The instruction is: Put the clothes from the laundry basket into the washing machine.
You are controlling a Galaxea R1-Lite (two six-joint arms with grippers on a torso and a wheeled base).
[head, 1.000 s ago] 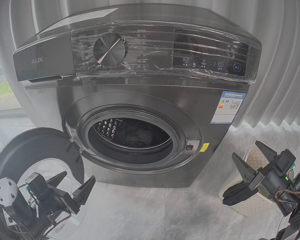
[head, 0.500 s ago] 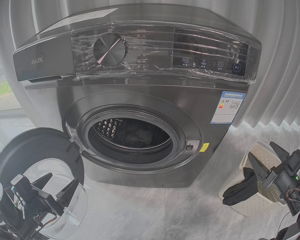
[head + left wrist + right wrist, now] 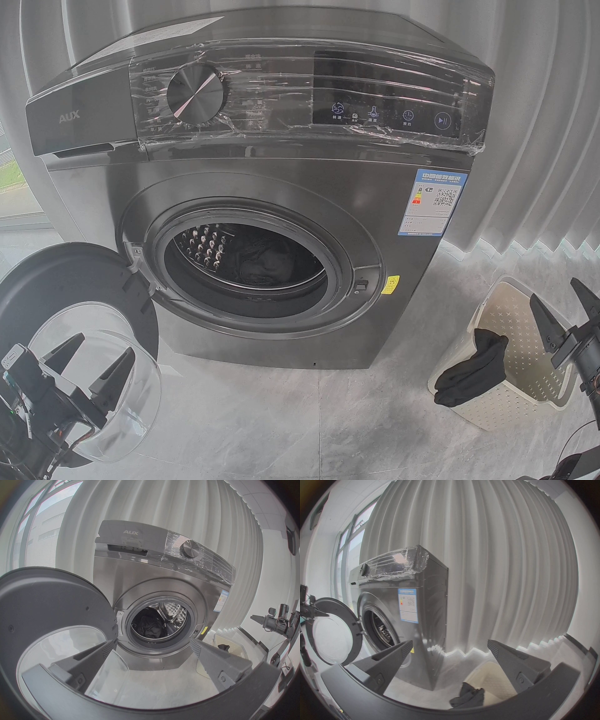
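Grey marbled floor [image 3: 350, 425], pleated white curtain [image 3: 544, 125] behind washing machine [image 3: 281, 181]

Brushed-metal washing machine [image 3: 375, 194], matt plastic laundry basket [image 3: 500, 409] w/ soft black cloth [image 3: 472, 375].

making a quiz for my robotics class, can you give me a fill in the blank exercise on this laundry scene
1. The washing machine has its door standing ___.
2. The garment draped over the laundry basket rim is ___ in colour.
3. The open hand beside the laundry basket is the robot's ___ one.
4. Dark clothes lie inside the washing machine's ___.

Missing words: open; black; right; drum.
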